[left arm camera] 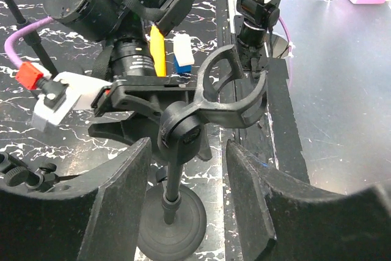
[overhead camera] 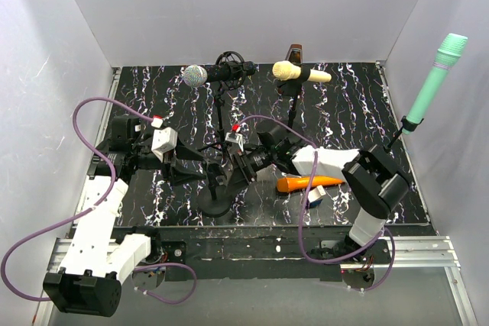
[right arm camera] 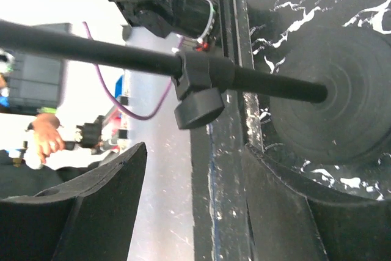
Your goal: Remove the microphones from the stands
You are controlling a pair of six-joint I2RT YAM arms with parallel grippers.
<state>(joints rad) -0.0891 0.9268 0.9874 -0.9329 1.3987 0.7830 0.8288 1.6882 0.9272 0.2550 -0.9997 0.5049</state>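
Observation:
A black stand with a round base (overhead camera: 216,204) stands at the table's front middle, between my two grippers. Its clip (left arm camera: 229,90) is empty. An orange microphone (overhead camera: 309,182) lies flat on the table to the right of the stand, beside my right arm; it also shows in the left wrist view (left arm camera: 157,50). My left gripper (overhead camera: 189,170) is open, its fingers either side of the stand's pole (left arm camera: 173,181) below the clip, not touching it. My right gripper (overhead camera: 243,167) is open and empty, close to the pole (right arm camera: 122,56) from the right, near its clamp knob (right arm camera: 198,105).
Three other microphones sit on stands: a silver-headed black one (overhead camera: 195,75) at the back middle, a cream one (overhead camera: 302,74) to its right, a green one (overhead camera: 435,82) at the far right. A blue and white block (overhead camera: 315,196) lies by the orange microphone.

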